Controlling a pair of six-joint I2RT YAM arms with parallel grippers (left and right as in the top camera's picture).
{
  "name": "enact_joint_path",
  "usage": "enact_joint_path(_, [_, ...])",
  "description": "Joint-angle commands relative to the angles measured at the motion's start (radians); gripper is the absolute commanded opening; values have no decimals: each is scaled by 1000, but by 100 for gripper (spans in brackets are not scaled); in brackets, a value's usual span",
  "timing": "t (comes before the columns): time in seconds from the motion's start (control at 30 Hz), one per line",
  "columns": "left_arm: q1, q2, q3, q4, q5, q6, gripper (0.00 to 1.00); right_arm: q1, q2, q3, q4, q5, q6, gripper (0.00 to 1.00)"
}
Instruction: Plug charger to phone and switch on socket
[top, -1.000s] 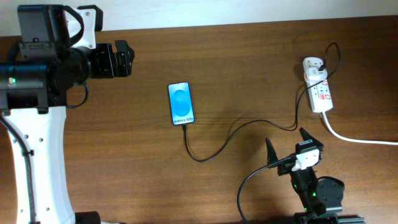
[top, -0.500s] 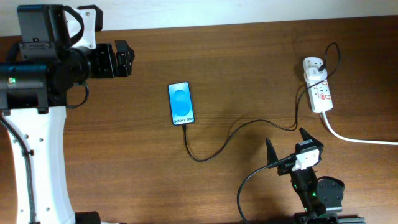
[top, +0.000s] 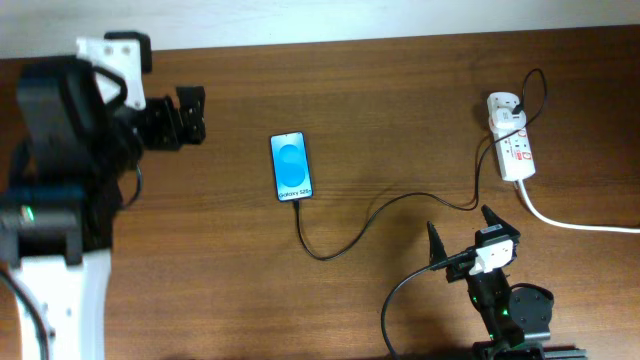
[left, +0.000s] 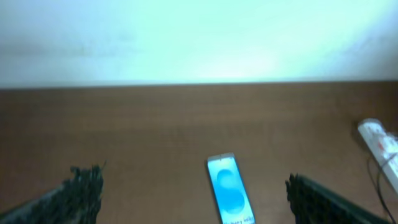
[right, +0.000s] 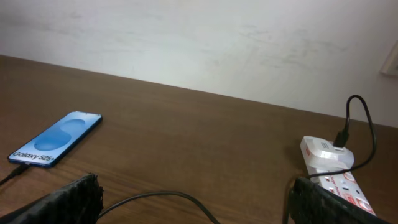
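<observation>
Charger cable (top: 340, 243) runs across the worktop (top: 400, 100) from the Galaxy S25 phone (top: 291, 166) to the white power strip (top: 512, 140). Overhead, both ends look seated but the switch's state is unreadable, so pressing it likely remains. Left fingers (top: 197, 117) and right fingers (top: 461, 230) touch neither. Left wrist: fingers spread wide, empty, phone ahead. Right wrist: likewise agape, holding nothing, strip nearby.
</observation>
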Motion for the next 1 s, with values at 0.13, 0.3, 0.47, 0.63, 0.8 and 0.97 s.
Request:
enact_joint_path(0.13, [3, -313, -492, 286, 8, 64, 99, 9, -11, -5, -7, -1, 11, 99])
enact_joint_path(0.3, [3, -528, -791, 529, 8, 132, 99, 9, -11, -5, -7, -1, 11, 99])
enact_joint_path(0.47, [3, -729, -1066, 762, 7, 175, 99, 9, -11, -5, -7, -1, 11, 99])
enact_joint_path(0.63, [3, -928, -1284, 845, 4, 240, 99, 9, -11, -5, -7, -1, 11, 99])
enact_joint_path(0.8, [3, -1061, -1411, 845, -16, 249, 99, 9, -11, -5, -7, -1, 11, 99])
enact_joint_path(0.97, [3, -1131, -1471, 845, -27, 253, 99, 9, -11, -5, -7, -1, 11, 99])
